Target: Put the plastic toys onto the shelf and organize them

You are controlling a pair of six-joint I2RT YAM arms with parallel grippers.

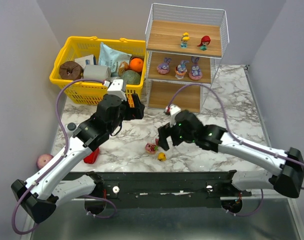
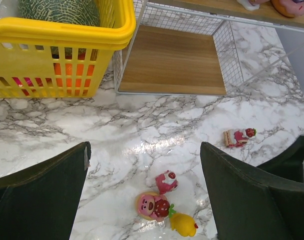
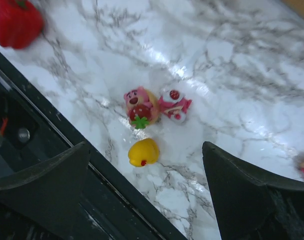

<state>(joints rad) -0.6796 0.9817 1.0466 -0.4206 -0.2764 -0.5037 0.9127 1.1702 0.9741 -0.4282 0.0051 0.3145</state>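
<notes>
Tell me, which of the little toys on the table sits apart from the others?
The pink-and-white one with a red berry, alone nearer the shelf. The pink bear, small pink figure and yellow toy huddle together.

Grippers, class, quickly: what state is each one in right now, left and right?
Left gripper: open, holding nothing.
Right gripper: open, holding nothing.

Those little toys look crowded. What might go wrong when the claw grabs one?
The right claw hangs open over a pink bear, a smaller pink toy and a yellow toy bunched together, so closing might catch two or knock one away. The yellow toy lies close to the table edge; a nudge might send it off.
</notes>
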